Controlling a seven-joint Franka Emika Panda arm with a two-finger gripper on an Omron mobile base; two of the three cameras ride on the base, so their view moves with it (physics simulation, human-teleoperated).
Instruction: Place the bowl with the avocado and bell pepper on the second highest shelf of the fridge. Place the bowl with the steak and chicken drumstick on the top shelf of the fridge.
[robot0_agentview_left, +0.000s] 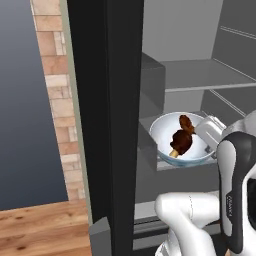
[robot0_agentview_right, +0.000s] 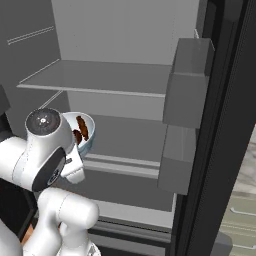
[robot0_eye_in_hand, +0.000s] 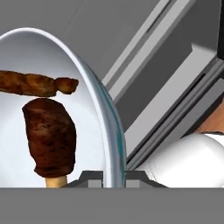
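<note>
Two glossy brown meats (robot0_agentview_left: 182, 138) fill the round white bowl (robot0_agentview_left: 165, 145).

Rendered home kitchen: open fridge (robot0_agentview_right: 125, 30) with grey shelves (robot0_agentview_right: 105, 77), brick wall (robot0_agentview_left: 57, 100), wood floor (robot0_agentview_left: 40, 230).

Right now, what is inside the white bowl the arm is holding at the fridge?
The bowl holds a chicken drumstick and a steak. The bowl's near wall and the arm cover part of its floor.

steak (robot0_agentview_left: 186, 123) behind drumstick (robot0_agentview_left: 181, 142), in bowl (robot0_agentview_left: 165, 127)
</note>
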